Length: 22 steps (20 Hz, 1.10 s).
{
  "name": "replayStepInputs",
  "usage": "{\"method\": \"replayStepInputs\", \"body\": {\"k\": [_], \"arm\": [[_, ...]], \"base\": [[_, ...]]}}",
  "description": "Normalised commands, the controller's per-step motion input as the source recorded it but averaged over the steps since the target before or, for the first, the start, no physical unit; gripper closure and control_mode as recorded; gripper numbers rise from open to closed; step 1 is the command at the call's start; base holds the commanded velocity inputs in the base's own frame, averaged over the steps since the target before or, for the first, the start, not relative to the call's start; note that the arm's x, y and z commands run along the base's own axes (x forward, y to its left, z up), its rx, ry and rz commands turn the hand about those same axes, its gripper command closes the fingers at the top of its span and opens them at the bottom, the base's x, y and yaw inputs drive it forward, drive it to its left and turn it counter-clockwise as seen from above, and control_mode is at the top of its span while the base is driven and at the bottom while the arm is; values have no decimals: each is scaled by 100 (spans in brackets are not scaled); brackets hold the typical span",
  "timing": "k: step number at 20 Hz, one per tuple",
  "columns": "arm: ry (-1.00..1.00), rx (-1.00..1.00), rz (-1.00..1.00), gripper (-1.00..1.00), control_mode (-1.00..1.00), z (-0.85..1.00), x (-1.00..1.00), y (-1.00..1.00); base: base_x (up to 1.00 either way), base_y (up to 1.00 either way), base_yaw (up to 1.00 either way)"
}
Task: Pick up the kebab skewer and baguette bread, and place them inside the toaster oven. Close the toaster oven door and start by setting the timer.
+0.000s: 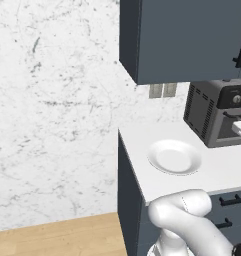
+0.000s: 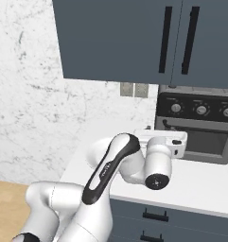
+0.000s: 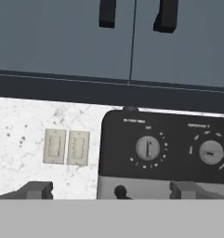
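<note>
The toaster oven (image 2: pixel 196 124) is a dark grey box on the white counter, with its slotted side (image 1: pixel 199 111) facing left. Its door (image 2: pixel 203 141) stands shut under the dark bar handle (image 2: pixel 196 125). My gripper (image 3: pixel 112 189) is open, the fingertips (image 3: pixel 36 189) far apart with nothing between them. It hovers just in front of the black control panel (image 3: pixel 164 146), facing the leftmost knob (image 3: pixel 148 148); a second knob (image 3: pixel 211 152) sits to its right. My white hand (image 2: pixel 163 142) sits at the oven's front left corner. The kebab skewer and the baguette bread are out of view.
An empty white plate (image 1: pixel 174 156) lies on the counter (image 1: pixel 142 145) left of the oven. Blue-grey upper cabinets (image 2: pixel 134 38) hang close above the oven. Two wall outlets (image 3: pixel 67 147) are on the marble backsplash. The counter ends at its left edge (image 1: pixel 123 150).
</note>
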Motion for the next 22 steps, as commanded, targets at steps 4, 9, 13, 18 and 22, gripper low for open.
{"method": "replayStepInputs", "body": {"k": [4,9,13,18,22], "arm": [[0,0,0,-100,-100,23,3,0],[0,0,0,-100,-100,20,4,-2],[0,0,0,-100,-100,1,22,-1],[0,0,0,-100,-100,1,23,-7],[0,0,0,-100,-100,1,21,-15]], "base": [[0,0,0],[0,0,0],[0,0,0],[0,0,0],[0,0,0]]}}
